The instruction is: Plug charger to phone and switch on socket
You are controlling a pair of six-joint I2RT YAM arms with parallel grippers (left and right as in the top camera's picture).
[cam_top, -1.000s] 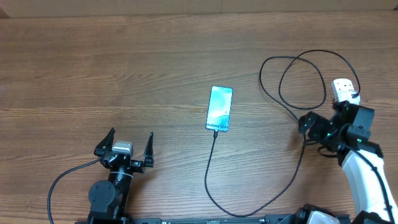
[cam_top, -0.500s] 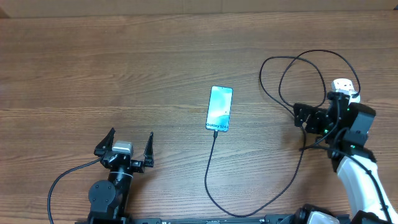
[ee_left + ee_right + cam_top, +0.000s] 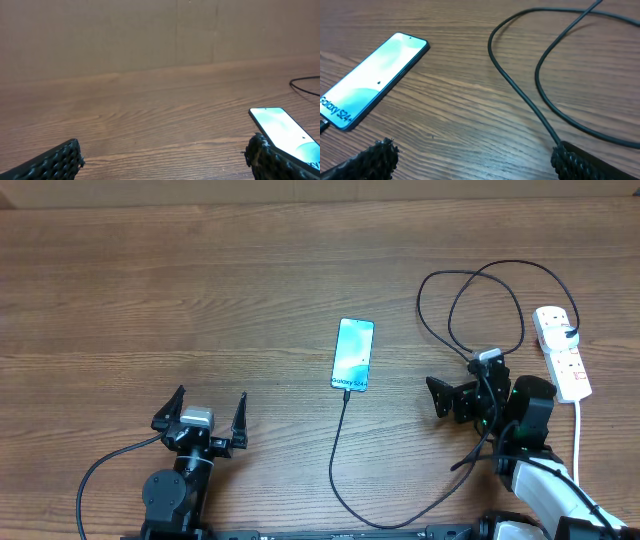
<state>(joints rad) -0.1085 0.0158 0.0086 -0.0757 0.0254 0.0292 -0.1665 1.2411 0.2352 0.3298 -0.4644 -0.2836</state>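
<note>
Phone (image 3: 353,356) flat mid-table; charger (image 3: 332,460) touching its near end, looping right toward socket (image 3: 563,352) at right edge; left gripper (image 3: 210,396) spread wide, empty, near-left; right gripper (image 3: 472,150) spread wide, empty, beside cable loops.

The phone (image 3: 375,75) bears the only legible print, "Galaxy S24+", at its seven o'clock end in the right wrist view. From overhead that same line is small but still readable.

The wooden surface (image 3: 150,280) carries the phone (image 3: 352,356); right of it lie the charger (image 3: 527,103) (looped) and the socket (image 3: 562,352).
</note>
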